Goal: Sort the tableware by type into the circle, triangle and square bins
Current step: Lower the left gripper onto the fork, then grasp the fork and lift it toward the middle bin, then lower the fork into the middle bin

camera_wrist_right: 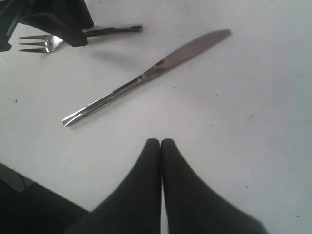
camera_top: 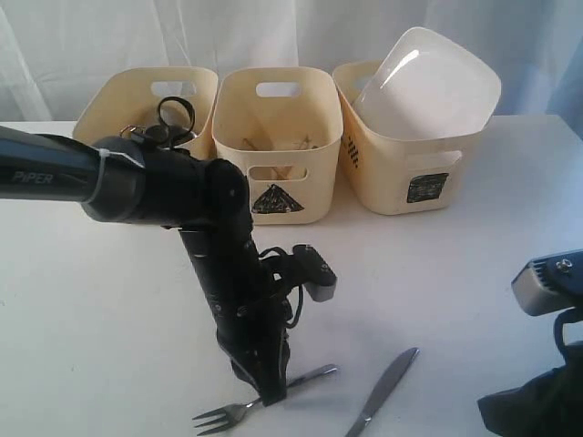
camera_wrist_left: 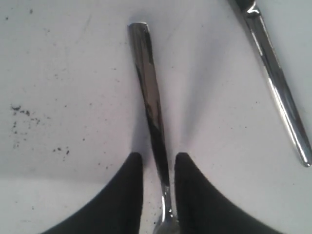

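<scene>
Spanning every view, the white worktop [camera_top: 474, 273] carries all items. The left arm [camera_top: 55, 173] reaches in from the left and points down near the front edge.

Three cream tubs stand in a row at the back:
- the left tub [camera_top: 109, 105], its mark hidden behind the arm
- the middle tub [camera_top: 310, 173], marked with a triangle [camera_top: 276, 200]
- the right tub [camera_top: 392, 182], marked with a square [camera_top: 426, 187]

A white square plate [camera_top: 428, 86] leans tilted in the right tub and rises above its rim. The knife [camera_top: 387, 387] lies flat on the worktop, near the fork [camera_top: 228, 416] but apart from it.

The left jaws stand spread, one finger [camera_wrist_left: 122, 195] on each side of the fork handle, with a narrow gap visible on both sides. The right jaws are pressed together above bare worktop, near the knife handle. Wooden chopsticks [camera_top: 278, 144] lie inside the middle tub.
</scene>
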### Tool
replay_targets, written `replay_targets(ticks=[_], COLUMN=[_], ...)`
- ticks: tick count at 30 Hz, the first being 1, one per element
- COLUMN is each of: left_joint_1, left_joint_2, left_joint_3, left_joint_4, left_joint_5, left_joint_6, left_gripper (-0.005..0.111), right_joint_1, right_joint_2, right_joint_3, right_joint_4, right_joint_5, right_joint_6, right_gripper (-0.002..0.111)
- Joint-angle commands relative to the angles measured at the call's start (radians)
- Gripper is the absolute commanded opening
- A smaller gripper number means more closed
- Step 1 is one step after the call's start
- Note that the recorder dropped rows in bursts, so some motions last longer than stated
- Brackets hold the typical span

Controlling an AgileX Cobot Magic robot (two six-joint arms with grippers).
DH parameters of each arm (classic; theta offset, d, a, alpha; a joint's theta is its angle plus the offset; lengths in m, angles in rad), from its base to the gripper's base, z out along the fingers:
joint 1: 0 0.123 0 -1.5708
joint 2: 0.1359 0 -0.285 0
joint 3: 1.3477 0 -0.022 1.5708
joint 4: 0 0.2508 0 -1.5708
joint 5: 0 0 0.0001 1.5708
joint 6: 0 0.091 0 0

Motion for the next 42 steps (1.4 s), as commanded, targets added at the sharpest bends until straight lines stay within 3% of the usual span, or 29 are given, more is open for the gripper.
replay_targets(ticks=[1,4,7,11,21,25,28,33,39,42], left_joint_1=[-0.002,-0.002,-0.002,-0.002,-0.002,-0.002,0.013,0.104,0.178,0.178], left_joint_2=[0.01,0.01,0.01,0.002,-0.182,-0.235,-0.253,-0.241,-0.136,-0.082], left_joint_3=[0.006,0.006,0.006,0.002,-0.072,-0.078,-0.078,-0.078,-0.078,-0.105], left_joint_4=[0.074,0.126,0.166,0.166,0.184,0.289,0.41,0.415,0.415,0.415], left_joint_5=[0.006,0.006,0.006,0.001,-0.188,-0.343,-0.626,-1.024,-1.304,-1.32], left_joint_6=[-0.075,-0.107,-0.147,-0.152,-0.135,-0.135,-0.135,-0.119,-0.181,-0.21], left_gripper=[0.018,0.017,0.0,0.0,0.0,0.0,0.0,0.0,0.0,0.0], right_joint_1=[-0.003,-0.003,-0.003,-0.003,-0.003,-0.003,-0.003,-0.003,-0.003,-0.003], right_joint_2=[-0.006,-0.006,-0.006,-0.006,-0.006,-0.006,-0.006,-0.006,-0.006,-0.006], right_joint_3=[0.005,0.005,0.005,0.005,0.005,0.005,0.005,0.005,0.005,0.005], right_joint_4=[-0.002,-0.002,-0.002,-0.002,-0.002,-0.002,-0.002,-0.002,-0.002,-0.002], right_joint_5=[-0.007,-0.007,-0.007,-0.007,-0.005,-0.005,-0.005,-0.005,-0.005,-0.005], right_joint_6=[-0.012,-0.012,-0.012,-0.012,-0.012,-0.012,-0.012,-0.012,-0.012,-0.012], right_gripper=[0.0,0.0,0.0,0.0,0.0,0.0,0.0,0.0,0.0,0.0])
